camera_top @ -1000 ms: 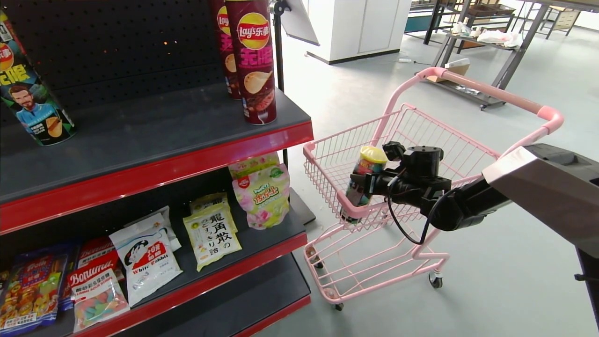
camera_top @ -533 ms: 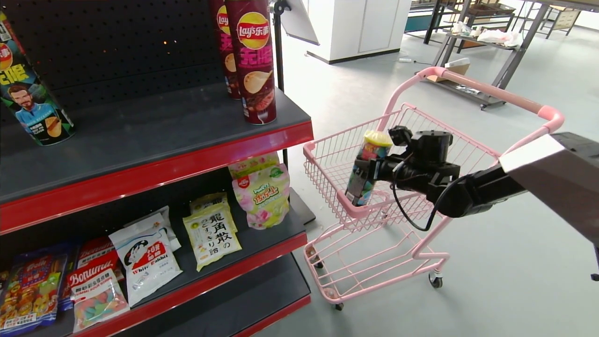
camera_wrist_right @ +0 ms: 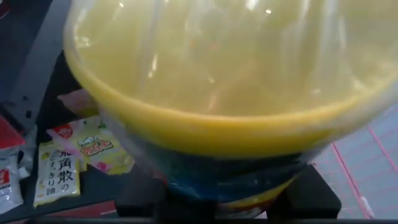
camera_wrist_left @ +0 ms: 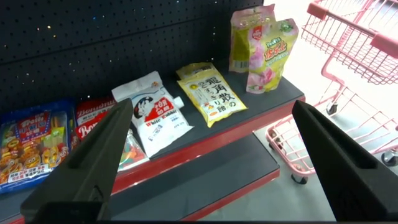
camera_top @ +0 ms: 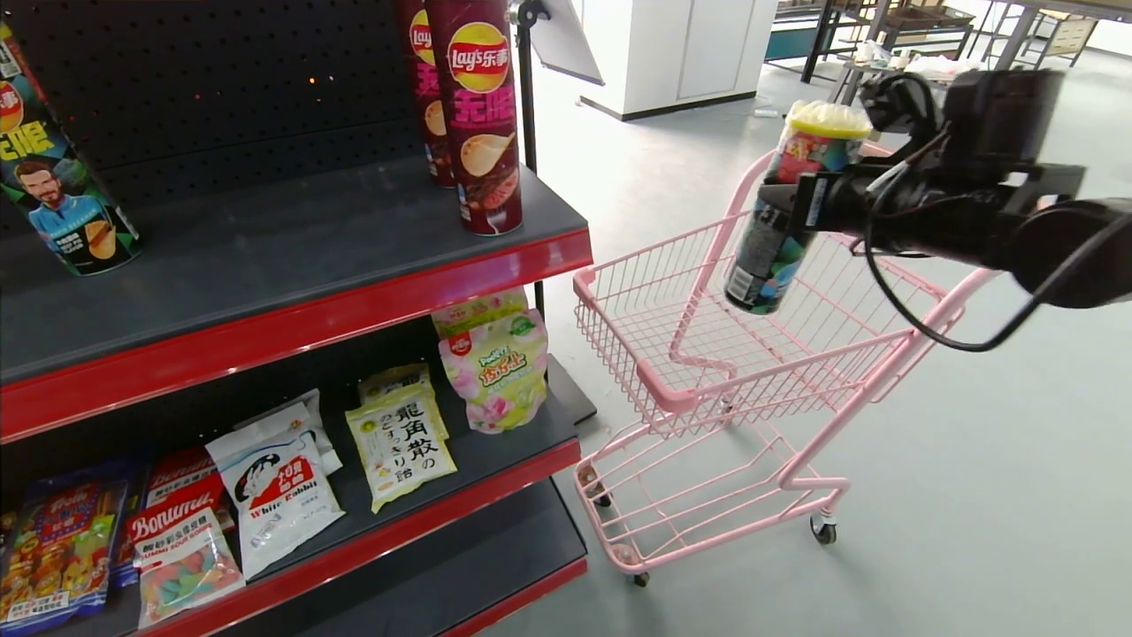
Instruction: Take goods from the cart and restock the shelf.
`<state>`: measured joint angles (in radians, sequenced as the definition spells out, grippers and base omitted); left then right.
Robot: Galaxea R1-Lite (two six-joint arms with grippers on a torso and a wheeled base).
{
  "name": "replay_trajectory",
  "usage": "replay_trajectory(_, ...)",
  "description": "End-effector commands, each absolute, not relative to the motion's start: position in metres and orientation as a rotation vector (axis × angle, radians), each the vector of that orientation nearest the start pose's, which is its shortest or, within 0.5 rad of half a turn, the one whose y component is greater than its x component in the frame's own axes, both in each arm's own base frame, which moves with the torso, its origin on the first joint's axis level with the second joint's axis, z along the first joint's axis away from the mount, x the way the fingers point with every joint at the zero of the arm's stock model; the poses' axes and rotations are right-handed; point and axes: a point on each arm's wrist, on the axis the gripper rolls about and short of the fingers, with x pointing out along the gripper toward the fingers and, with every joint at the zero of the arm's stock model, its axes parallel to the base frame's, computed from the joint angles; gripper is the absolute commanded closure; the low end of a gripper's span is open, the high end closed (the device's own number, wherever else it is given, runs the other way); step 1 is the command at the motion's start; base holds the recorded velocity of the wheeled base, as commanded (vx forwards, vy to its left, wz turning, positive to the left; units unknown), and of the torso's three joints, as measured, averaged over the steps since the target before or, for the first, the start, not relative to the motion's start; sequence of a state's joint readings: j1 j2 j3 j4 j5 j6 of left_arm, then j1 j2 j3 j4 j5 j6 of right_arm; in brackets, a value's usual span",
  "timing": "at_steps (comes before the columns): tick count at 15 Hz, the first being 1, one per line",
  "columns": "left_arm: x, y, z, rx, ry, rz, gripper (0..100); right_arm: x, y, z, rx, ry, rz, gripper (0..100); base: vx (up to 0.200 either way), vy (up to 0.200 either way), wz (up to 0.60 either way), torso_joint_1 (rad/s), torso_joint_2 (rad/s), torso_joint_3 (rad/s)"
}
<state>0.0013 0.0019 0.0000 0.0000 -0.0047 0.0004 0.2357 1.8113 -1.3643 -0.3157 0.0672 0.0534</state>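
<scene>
The right gripper (camera_top: 790,196) is pinching a chip can (camera_top: 761,261) around its upper half, one finger on each side. The can has a yellow lid (camera_wrist_right: 230,81) and a busy label of many colours with small print. It hangs a little tilted in the air above the pink cart (camera_top: 659,395), high over the basket's back edge and apart from the wires. A second ago the can sat low inside the basket, near its front rim. Since then the arm has lifted it up and toward the cart's handle.

The shelf (camera_top: 292,327) stands just beside the cart's front rim, with a red strip along each board's front edge. On the top board, two tall dark red chip cans (camera_top: 478,115) stand at the right end, close to the corner. A dark can with a picture of a man (camera_top: 53,186) stands at the left edge. A wide stretch of dark board lies between them.

On the lower board lie candy bags. A white bag (camera_top: 279,495) and a yellow bag (camera_top: 402,447) lie near the front edge. A pink and green bag (camera_top: 495,372) leans up at the right end. All the bags have writing on them.

The left gripper (camera_wrist_left: 208,165) hangs in front of that lower board with its jaws spread wide, holding nothing.
</scene>
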Motion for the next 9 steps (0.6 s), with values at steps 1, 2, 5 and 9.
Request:
replay_trajectory(1, -0.023, 0.0, 0.076, 0.0, 0.003, -0.003, 0, 0.211, 0.067, 0.303, 0.0, 0.262, 0.266, 100, 0.0, 0.0, 0.0, 0.0, 0.0, 0.0)
replay_trajectory(2, -0.023, 0.0, 0.076, 0.0, 0.002, -0.003, 0, 0.167, 0.06, 0.289, -0.017, 0.346, 0.297, 100, 0.0, 0.0, 0.0, 0.0, 0.0, 0.0)
replay_trajectory(5, -0.023, 0.0, 0.076, 0.0, 0.002, -0.005, 0, 0.109, 0.04, 0.245, -0.058, 0.422, 0.288, 100, 0.0, 0.0, 0.0, 0.0, 0.0, 0.0)
replay_trajectory(9, -0.023, 0.0, 0.076, 0.002, 0.003, -0.006, 0, 0.091, 0.03, 0.215, -0.116, 0.466, 0.247, 100, 0.0, 0.0, 0.0, 0.0, 0.0, 0.0)
